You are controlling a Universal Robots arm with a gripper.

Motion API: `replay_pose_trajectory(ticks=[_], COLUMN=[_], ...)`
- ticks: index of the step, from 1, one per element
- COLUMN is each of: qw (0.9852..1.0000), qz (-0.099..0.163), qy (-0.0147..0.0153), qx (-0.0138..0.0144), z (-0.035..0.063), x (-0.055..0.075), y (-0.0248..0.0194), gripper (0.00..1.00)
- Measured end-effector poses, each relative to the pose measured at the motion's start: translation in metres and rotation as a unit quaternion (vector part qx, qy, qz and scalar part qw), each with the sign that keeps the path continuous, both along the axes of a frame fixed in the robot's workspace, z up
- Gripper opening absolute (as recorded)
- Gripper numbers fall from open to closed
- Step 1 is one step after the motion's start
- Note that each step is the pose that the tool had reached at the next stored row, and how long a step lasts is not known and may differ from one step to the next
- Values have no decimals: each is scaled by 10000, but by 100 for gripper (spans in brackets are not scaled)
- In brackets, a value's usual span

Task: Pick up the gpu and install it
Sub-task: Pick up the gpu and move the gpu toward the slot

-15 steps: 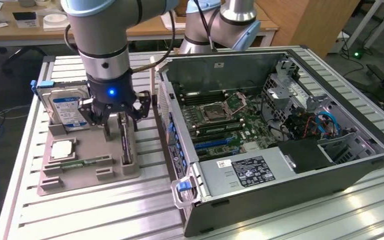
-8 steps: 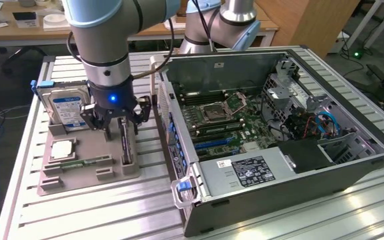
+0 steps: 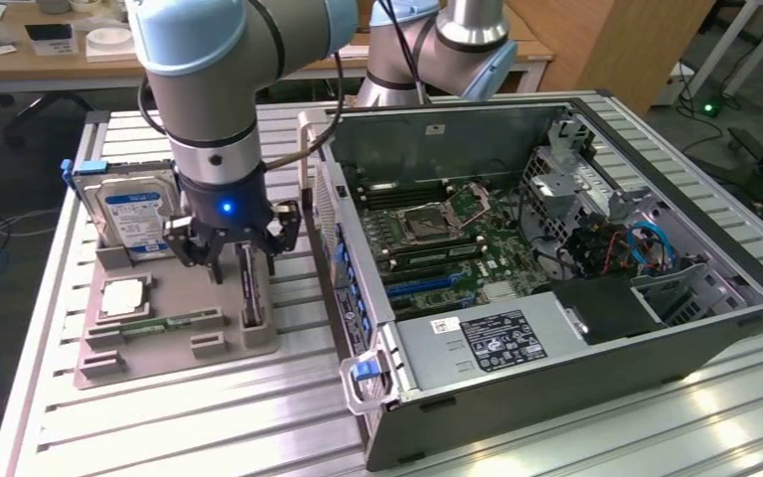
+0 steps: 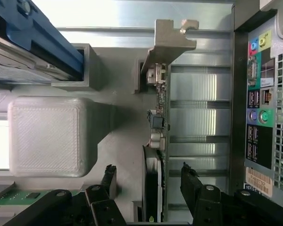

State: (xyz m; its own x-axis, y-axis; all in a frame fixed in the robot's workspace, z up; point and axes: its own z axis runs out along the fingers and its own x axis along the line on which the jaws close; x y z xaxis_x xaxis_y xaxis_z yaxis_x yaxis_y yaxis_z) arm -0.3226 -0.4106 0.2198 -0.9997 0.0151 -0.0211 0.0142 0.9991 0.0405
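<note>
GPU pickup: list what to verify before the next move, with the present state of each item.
1. Gripper open: ok, its fingers stand apart.
2. GPU between the fingers: ok, in the wrist view its edge lies in the gap.
3. GPU upright in the gray holder: ok.
4. GPU gripped: not ok, space shows on both sides of it.
5. Computer case open, motherboard exposed: ok.
6. Free slot on the motherboard for the GPU: ok.
</note>
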Motion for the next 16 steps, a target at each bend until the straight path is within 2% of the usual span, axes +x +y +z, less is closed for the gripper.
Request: replay_pose_trajectory(ticks=[3, 11, 12, 13, 14, 15, 16], qw=[10000, 10000, 10000, 10000, 10000, 10000, 10000], qz=[-13, -15, -15, -14, -14, -15, -14], qy=[0, 0, 0, 0, 0, 0, 0], qx=[0, 0, 0, 0, 0, 0, 0], z=[-55, -60, -60, -60, -60, -60, -60], x=[0, 0, 0, 0, 0, 0, 0], y=[0, 0, 0, 0, 0, 0, 0], gripper=[66, 66, 65, 58, 58, 52, 52])
